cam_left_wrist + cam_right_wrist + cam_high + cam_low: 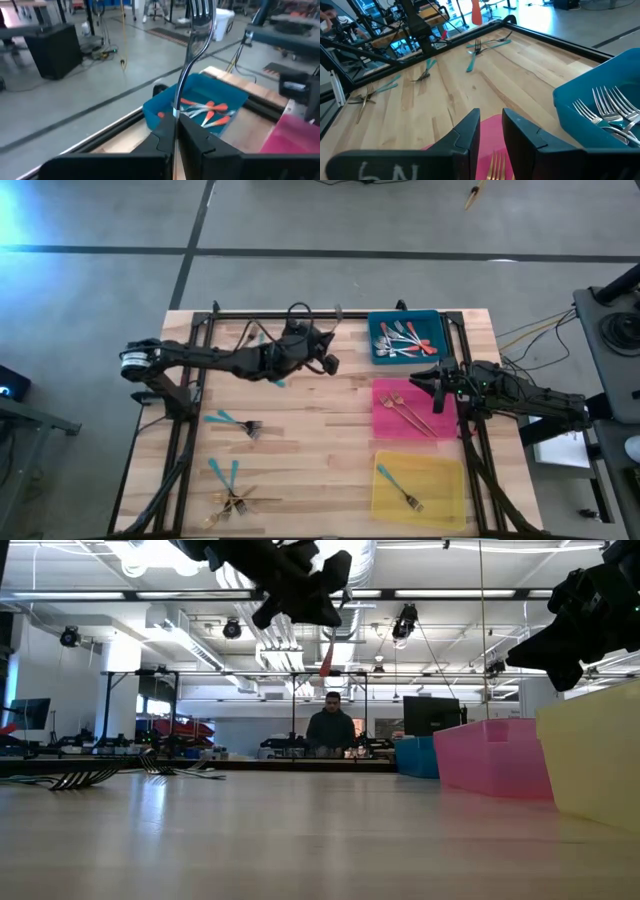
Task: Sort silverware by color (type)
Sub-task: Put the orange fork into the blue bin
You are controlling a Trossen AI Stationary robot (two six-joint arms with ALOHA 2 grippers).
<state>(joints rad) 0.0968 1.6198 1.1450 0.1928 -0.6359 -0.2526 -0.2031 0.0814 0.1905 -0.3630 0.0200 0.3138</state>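
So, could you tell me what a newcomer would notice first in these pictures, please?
Probably the three bright trays down the table's right side: the blue tray with red-handled forks, the pink tray with gold forks, and the yellow tray with one teal-handled fork. Next, the left pincer, shut on a fork held above the table near the blue tray. Unsorted forks lie on the left.

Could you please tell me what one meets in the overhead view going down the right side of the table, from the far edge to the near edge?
Blue tray holding red-handled forks → right pincer, empty, over the pink tray's far edge → pink tray with gold forks → yellow tray with one teal-handled fork.
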